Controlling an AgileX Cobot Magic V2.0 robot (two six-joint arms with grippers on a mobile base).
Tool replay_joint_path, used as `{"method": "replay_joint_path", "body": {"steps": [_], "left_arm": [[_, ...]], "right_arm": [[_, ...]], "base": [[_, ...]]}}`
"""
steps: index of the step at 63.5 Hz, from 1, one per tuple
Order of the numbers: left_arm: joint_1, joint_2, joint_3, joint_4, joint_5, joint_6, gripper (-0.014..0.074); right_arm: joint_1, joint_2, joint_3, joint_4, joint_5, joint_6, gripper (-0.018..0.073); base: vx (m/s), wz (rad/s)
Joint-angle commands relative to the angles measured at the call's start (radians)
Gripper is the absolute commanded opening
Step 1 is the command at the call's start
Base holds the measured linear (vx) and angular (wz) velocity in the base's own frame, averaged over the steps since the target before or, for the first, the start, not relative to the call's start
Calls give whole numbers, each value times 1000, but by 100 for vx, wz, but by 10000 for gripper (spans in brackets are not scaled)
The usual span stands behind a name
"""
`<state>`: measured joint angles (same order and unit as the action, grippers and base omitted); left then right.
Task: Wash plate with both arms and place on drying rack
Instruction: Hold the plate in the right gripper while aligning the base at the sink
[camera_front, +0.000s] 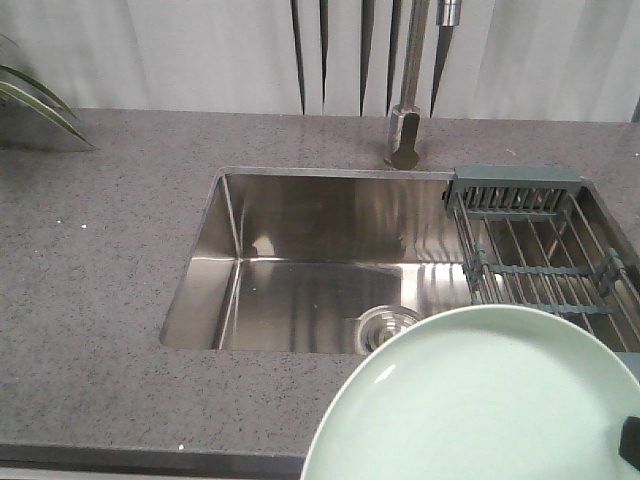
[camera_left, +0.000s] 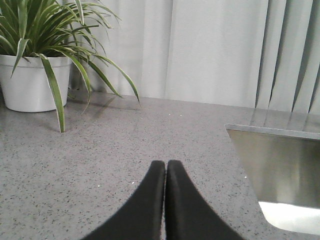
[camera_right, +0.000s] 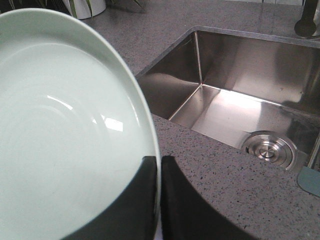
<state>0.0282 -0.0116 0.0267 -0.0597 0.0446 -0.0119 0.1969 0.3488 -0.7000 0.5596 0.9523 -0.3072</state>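
Right hand (camera_right: 159, 160) clamps the rim of the round, glossy mint-green plate (camera_front: 480, 400), held above the speckled grey tabletop's (camera_front: 100, 260) front edge, near the stainless steel sink (camera_front: 200, 290). Left hand (camera_left: 165, 163): closed, empty. Washing seems not begun; next, carry the plate over the basin.

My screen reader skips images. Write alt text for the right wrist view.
The right tool pinches the rim of a pale green plate, seen against a grey speckled countertop. Beyond lies a steel sink with a round drain.
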Motion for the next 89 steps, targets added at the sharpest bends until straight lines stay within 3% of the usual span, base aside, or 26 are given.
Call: {"method": "replay_joint_path", "body": {"steps": [1,89], "left_arm": [[-7,-13,-25,-9,-76,-5,-6],[-7,-13,-25,-9,-76,-5,-6]], "right_arm": [[-3,11,-23,28,-68,-4,-1],[-3,11,-23,28,-68,-4,-1]], "base": [[2,-2],[3,-3]]}}
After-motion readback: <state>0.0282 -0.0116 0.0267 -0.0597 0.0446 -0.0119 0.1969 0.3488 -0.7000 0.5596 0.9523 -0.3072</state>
